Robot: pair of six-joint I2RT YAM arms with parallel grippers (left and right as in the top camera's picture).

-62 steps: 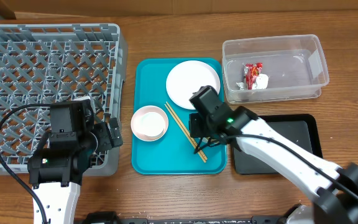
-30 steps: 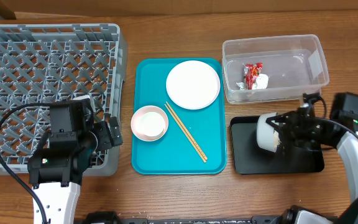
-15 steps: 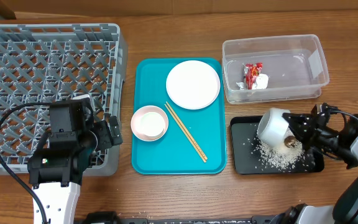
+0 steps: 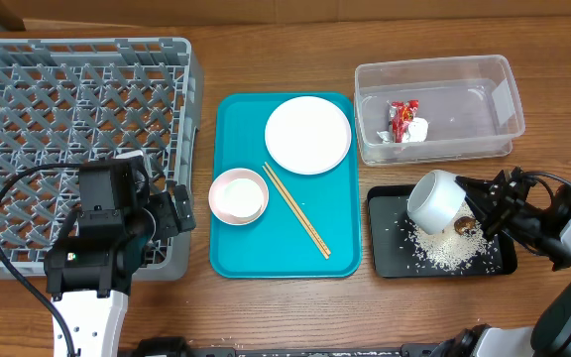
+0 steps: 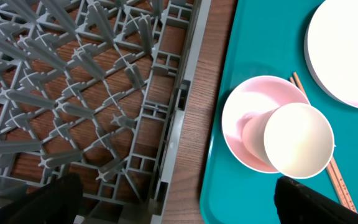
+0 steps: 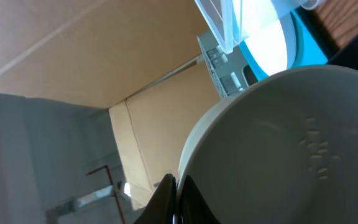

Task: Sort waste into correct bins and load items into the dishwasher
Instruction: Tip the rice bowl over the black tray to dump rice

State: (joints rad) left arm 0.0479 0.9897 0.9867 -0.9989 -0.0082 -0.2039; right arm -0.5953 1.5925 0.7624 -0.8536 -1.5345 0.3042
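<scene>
My right gripper (image 4: pixel 472 206) is shut on the rim of a white bowl (image 4: pixel 434 200), held tipped on its side over the black tray (image 4: pixel 386 266). Loose rice (image 4: pixel 442 250) and a small brown lump (image 4: pixel 461 227) lie on that tray. In the right wrist view the fingertips (image 6: pixel 176 198) pinch the white bowl's (image 6: pixel 291 143) edge. The red-and-white wrapper (image 4: pixel 404 121) lies in the clear tub (image 4: pixel 484 99). A white plate (image 4: pixel 307 135), a pink bowl (image 4: pixel 238 194) and chopsticks (image 4: pixel 297 211) rest on the teal tray (image 4: pixel 256 260). My left gripper (image 5: pixel 179 211) is open over the grey dish rack's (image 4: pixel 67 99) right wall.
In the left wrist view the rack wall (image 5: pixel 179 118) and a strip of wooden table run between the rack floor and the teal tray (image 5: pixel 229 186); the pink bowl (image 5: pixel 244 118) sits just right of it. Cardboard lines the table's far edge.
My right arm carried the white bowl from the teal tray over to the black tray and tipped it; rice and the brown lump now lie on the tray. The left arm has not moved.
</scene>
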